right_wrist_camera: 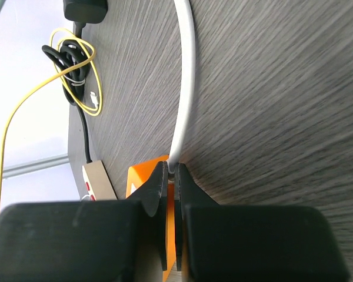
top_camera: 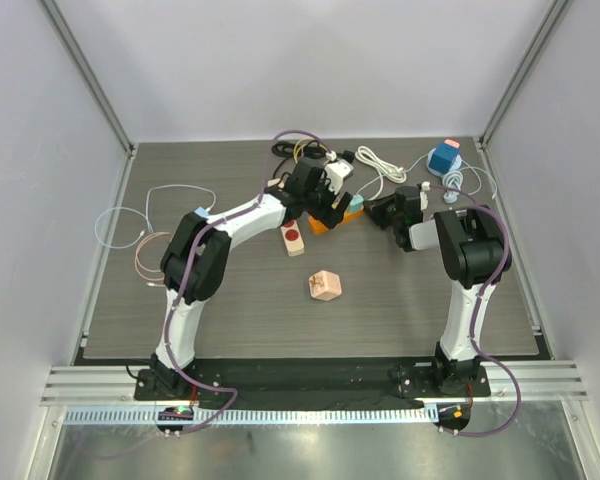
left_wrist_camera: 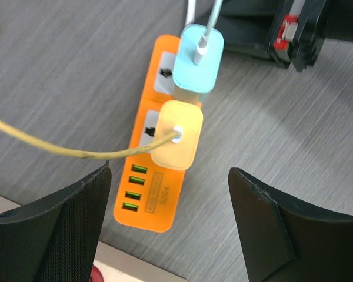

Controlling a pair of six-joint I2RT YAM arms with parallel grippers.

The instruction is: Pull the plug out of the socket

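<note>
An orange power strip (left_wrist_camera: 159,176) lies on the grey table, also in the top view (top_camera: 325,222). A yellow plug (left_wrist_camera: 176,135) with a yellow cable and a light blue plug (left_wrist_camera: 199,59) with a white cable (left_wrist_camera: 207,29) sit in its sockets. My left gripper (left_wrist_camera: 169,171) is open and hovers above the strip's USB end, near the yellow plug, and also shows in the top view (top_camera: 330,200). My right gripper (right_wrist_camera: 172,167) is shut on the white cable (right_wrist_camera: 185,88) right at its connector, with the orange strip (right_wrist_camera: 142,170) just behind; it also shows in the top view (top_camera: 378,212).
A beige power strip with round red parts (top_camera: 293,237) lies left of the orange one. A tan faceted block (top_camera: 325,285) sits mid-table. Coiled white cable (top_camera: 380,165), a blue adapter (top_camera: 444,158) and black and yellow cable coils (right_wrist_camera: 73,61) lie at the back. Thin wire (top_camera: 145,215) loops at left.
</note>
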